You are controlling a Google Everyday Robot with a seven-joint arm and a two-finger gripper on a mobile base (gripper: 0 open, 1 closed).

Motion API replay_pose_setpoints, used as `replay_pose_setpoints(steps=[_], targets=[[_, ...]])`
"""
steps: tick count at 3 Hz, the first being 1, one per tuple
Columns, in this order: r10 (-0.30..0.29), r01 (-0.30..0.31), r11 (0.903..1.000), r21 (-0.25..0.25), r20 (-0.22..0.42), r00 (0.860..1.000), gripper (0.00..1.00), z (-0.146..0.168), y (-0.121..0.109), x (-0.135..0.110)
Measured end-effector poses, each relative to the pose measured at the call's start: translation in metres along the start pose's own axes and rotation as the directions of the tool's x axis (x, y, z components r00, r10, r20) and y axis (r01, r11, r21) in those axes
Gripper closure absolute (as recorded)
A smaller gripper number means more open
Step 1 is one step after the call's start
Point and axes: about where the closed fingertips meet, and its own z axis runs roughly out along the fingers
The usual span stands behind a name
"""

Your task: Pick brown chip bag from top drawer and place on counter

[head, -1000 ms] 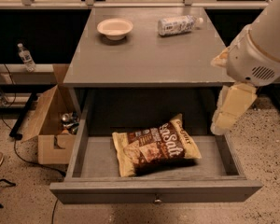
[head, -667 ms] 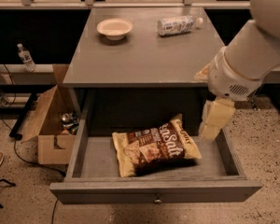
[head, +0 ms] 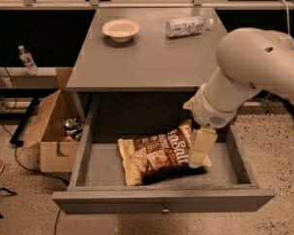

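Looks down on a grey cabinet (head: 137, 111) with the top drawer (head: 161, 205) pulled open. Lying flat on the drawer floor, right of centre, the brown chip bag (head: 154, 155), lettering up. Reaching in from the right, a white arm (head: 250, 67) with the gripper (head: 202, 150) pointing down over the bag's right end, contact unclear; open or closed, impossible to tell. On the counter (head: 147, 62) behind, a pale bowl (head: 120, 29) and a plastic bottle (head: 186, 26) lying on its side

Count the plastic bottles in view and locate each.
2. One bottle lies on the counter, back right; another bottle stands on the far left. More may be hidden. The pincer hangs over the brown chip bag.
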Motion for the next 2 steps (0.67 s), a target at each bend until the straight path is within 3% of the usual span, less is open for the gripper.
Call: replay_pose_setpoints(steps=[1, 2], targets=[[-0.011, 0.010, 0.9998, -0.019, -0.034, 0.999, 0.00, 0.044, -0.007, -0.003], [-0.011, 0.011, 0.9999, 0.004, -0.095, 0.995, 0.00, 0.080, -0.022, -0.003]])
